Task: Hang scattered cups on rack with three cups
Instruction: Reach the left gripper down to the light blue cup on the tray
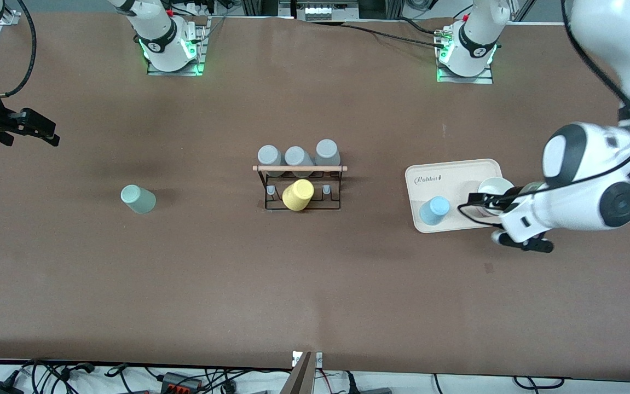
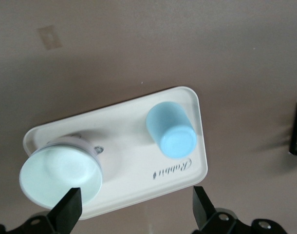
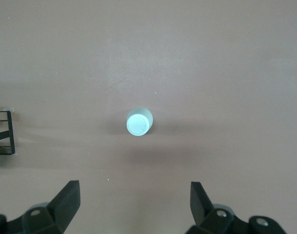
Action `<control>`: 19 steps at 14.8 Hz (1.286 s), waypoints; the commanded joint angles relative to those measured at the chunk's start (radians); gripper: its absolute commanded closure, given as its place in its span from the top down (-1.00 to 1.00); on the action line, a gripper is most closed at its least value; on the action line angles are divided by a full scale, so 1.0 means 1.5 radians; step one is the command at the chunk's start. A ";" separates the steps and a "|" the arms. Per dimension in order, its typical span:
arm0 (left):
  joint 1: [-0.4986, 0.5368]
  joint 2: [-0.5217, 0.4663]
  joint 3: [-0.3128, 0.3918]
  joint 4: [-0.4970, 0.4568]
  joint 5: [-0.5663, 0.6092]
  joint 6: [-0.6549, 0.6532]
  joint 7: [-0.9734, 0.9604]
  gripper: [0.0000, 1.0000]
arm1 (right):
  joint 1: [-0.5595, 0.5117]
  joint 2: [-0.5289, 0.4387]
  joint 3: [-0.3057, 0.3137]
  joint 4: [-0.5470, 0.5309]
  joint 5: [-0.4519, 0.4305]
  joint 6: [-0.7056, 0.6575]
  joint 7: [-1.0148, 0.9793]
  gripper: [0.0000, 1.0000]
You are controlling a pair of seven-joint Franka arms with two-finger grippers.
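The right gripper (image 1: 30, 127) is held high over bare table, jaws spread wide, nothing gripped. The mint-green cup (image 1: 138, 198) stands alone toward the right arm's end. The rack (image 1: 301, 186) is seen mid-table. The light blue cup (image 1: 434, 210) sits on the beige tray (image 1: 457, 175). The left gripper (image 1: 522, 241) is positioned over the tray's edge, jaws spread, empty.

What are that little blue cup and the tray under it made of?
The blue cup looks like matte plastic or glazed ceramic: smooth, even colour, soft sheen. The beige tray seems moulded plastic: rounded corners, raised rim, printed logo. Neither can be told for sure.
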 commanded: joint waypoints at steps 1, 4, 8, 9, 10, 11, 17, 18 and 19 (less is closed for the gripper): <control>-0.008 0.045 0.001 0.011 -0.021 0.033 -0.004 1.00 | -0.005 0.019 0.001 0.031 -0.005 -0.011 0.002 1.00; -0.037 0.056 0.001 -0.004 -0.020 0.039 -0.092 1.00 | -0.005 0.021 0.000 0.031 -0.005 -0.010 0.002 1.00; -0.054 0.055 0.002 -0.051 -0.012 0.087 -0.109 1.00 | -0.006 0.021 0.000 0.031 -0.004 -0.011 0.003 1.00; -0.051 0.054 0.001 -0.060 -0.012 0.094 -0.109 1.00 | -0.008 0.022 0.000 0.031 -0.004 -0.011 0.003 1.00; -0.056 0.054 0.001 -0.062 -0.012 0.099 -0.113 1.00 | -0.011 0.022 0.000 0.031 -0.004 -0.011 0.002 1.00; -0.065 0.056 0.002 -0.065 -0.012 0.103 -0.127 1.00 | -0.011 0.022 0.000 0.031 -0.003 -0.011 0.002 1.00; -0.083 0.057 0.002 -0.102 -0.010 0.149 -0.145 1.00 | -0.015 0.022 0.000 0.030 -0.003 -0.012 0.003 1.00; -0.083 0.058 0.003 -0.109 -0.010 0.156 -0.144 1.00 | -0.015 0.022 0.000 0.030 -0.003 -0.012 0.003 1.00; -0.083 0.058 0.003 -0.113 -0.009 0.162 -0.144 0.76 | -0.015 0.022 0.000 0.030 -0.003 -0.012 0.003 1.00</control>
